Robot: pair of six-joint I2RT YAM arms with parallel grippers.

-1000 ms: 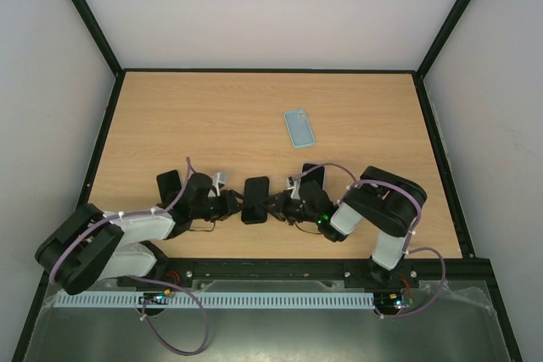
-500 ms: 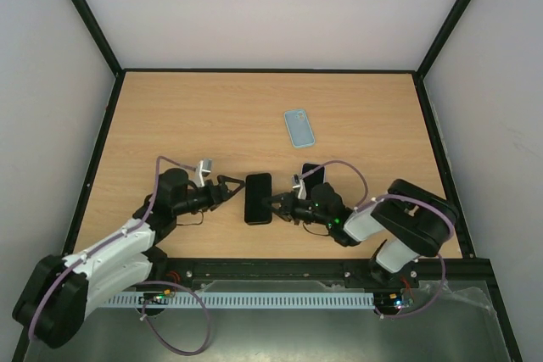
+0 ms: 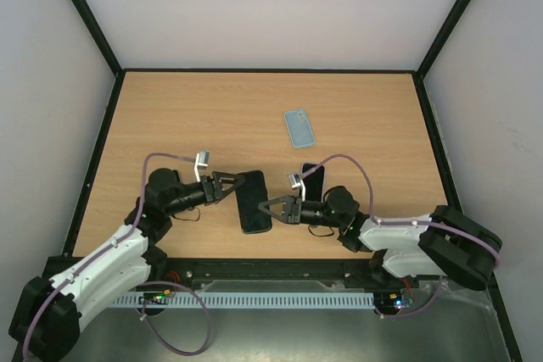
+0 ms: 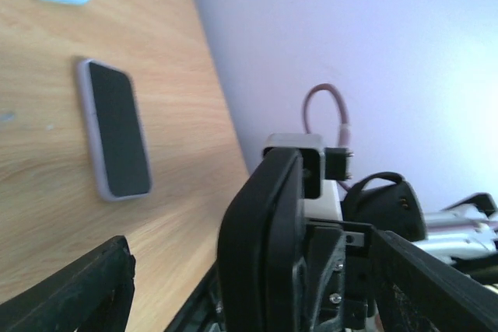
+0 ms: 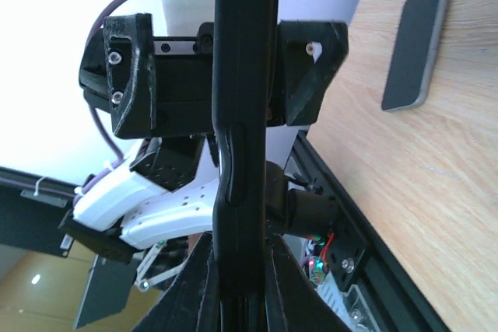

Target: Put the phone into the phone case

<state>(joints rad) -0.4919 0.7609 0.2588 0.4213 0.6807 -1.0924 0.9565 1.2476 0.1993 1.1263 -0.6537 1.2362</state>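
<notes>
- Near the front edge of the surface (image 3: 187, 116), between the two arms, is a black phone-sized slab (image 3: 253, 203). It lies face-up to the overhead camera and edge-on to both wrist cameras. I cannot tell whether it is a phone, a case or both together, though a moulded bump on its side hints at a case.
- Pinching it is the right hand (image 3: 271, 208), with fingers (image 5: 204, 289) pressed against both faces.
- At the slab's other end is the left hand (image 3: 231, 186), with fingers (image 4: 78, 293) spread wide. They straddle the slab, and gaps show on both sides.
- Just beside the right wrist, a pale-rimmed phone (image 3: 312, 177) lies flat with its dark screen up. The light blue phone case (image 3: 299, 127) sits farther back, apart from it.
- Step, as I judge it: the right hand is holding the slab while the left closes on its free end.
- The next move calls for the left hand to close squarely on the free end while the right keeps hold. Otherwise the slab may twist or drop.
</notes>
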